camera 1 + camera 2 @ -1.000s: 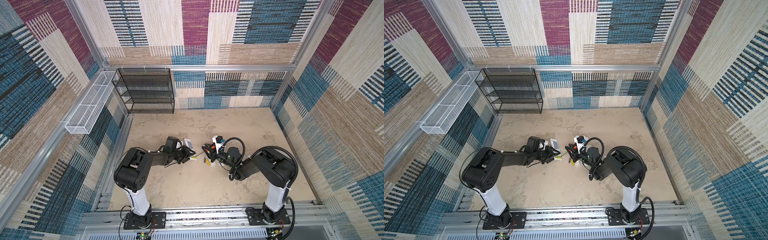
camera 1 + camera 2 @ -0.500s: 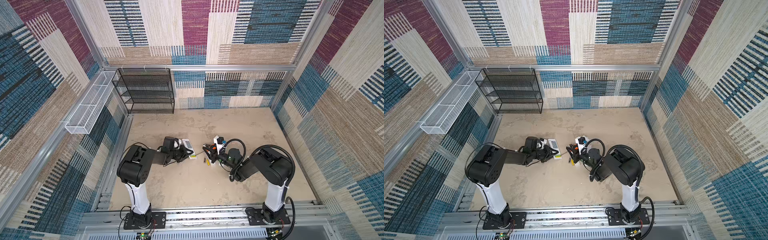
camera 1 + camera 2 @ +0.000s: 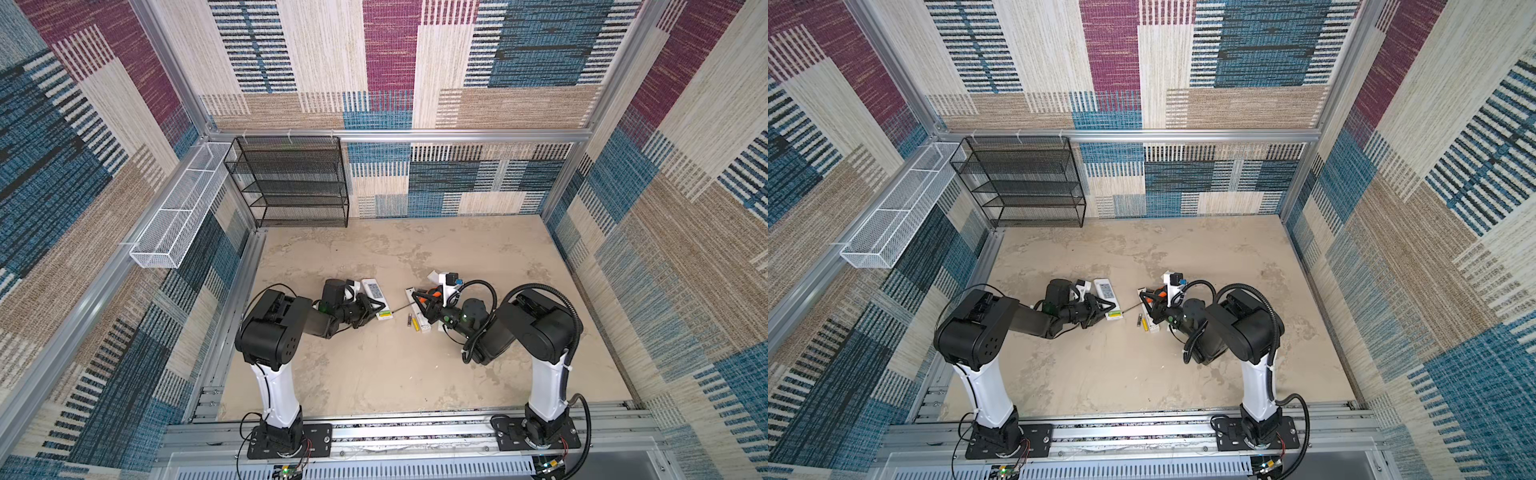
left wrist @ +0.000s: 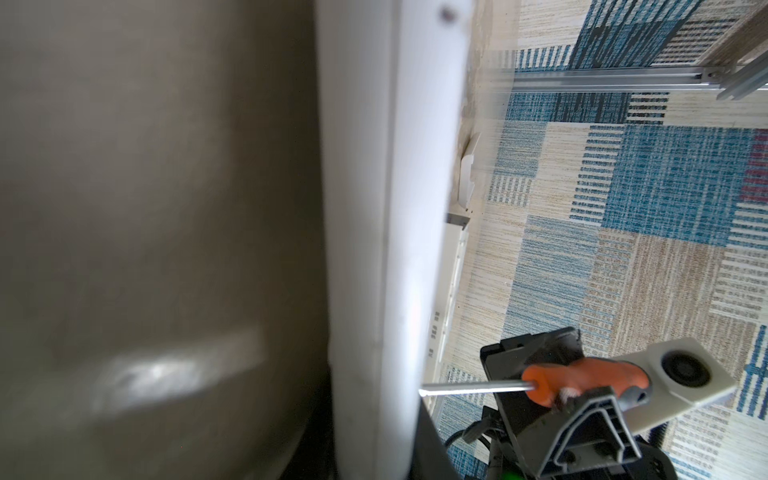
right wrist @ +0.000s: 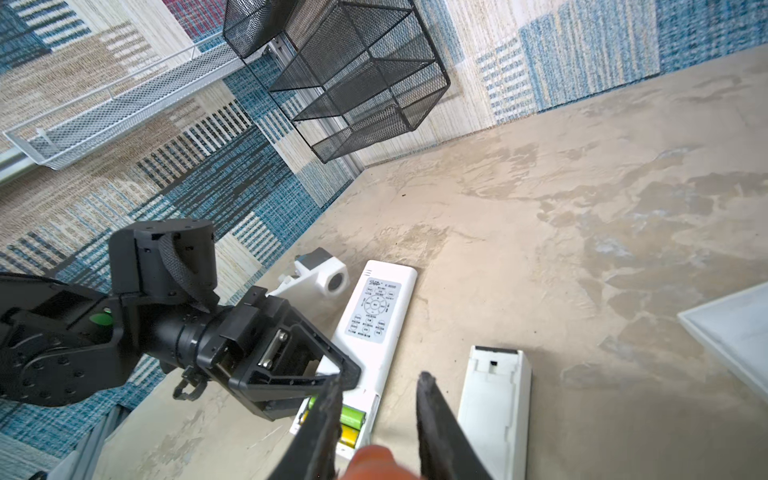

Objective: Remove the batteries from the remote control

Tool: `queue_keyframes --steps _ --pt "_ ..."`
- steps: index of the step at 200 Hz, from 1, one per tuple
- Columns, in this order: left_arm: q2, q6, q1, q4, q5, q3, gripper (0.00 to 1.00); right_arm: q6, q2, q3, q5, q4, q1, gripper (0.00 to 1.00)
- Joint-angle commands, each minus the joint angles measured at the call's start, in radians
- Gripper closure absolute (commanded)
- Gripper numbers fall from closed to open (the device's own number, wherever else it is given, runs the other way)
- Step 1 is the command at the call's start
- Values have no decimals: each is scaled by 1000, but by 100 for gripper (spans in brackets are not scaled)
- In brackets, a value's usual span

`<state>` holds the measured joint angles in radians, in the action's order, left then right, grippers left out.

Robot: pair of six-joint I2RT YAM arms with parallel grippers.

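The white remote control (image 5: pixel 374 324) lies on the floor, its open end showing a green and a yellow battery (image 5: pixel 353 415) side by side. My left gripper (image 3: pixel 376 309) is shut on that end of the remote. In the left wrist view the remote's long edge (image 4: pixel 386 208) fills the middle. My right gripper (image 5: pixel 380 376) is shut on the orange handle of a screwdriver (image 4: pixel 540 384), whose steel shaft (image 3: pixel 401 308) points at the remote's open end. Two loose batteries (image 3: pixel 411 321) lie on the floor between the grippers.
A second long white casing (image 5: pixel 494 407) lies beside the right gripper, and a flat white piece (image 5: pixel 731 328) sits further off. A black mesh shelf (image 3: pixel 291 183) stands at the back left wall, with a white wire basket (image 3: pixel 178 212) mounted on the left wall.
My left gripper has closed onto the remote's end and shifted slightly toward it. The right gripper with the screwdriver has barely moved.
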<state>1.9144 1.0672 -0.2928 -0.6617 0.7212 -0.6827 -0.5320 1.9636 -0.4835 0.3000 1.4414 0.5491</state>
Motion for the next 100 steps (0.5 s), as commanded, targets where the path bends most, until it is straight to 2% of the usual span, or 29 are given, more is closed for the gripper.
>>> queue_keyframes --steps 1,27,100 --pt "4 25 4 59 -1 5 100 -85 -13 9 36 148 -4 100" --pt "2 17 7 60 11 0 100 -88 -35 6 34 136 -4 100" --pt "-1 -18 7 120 20 -26 100 50 -84 -71 -15 -132 2 100"
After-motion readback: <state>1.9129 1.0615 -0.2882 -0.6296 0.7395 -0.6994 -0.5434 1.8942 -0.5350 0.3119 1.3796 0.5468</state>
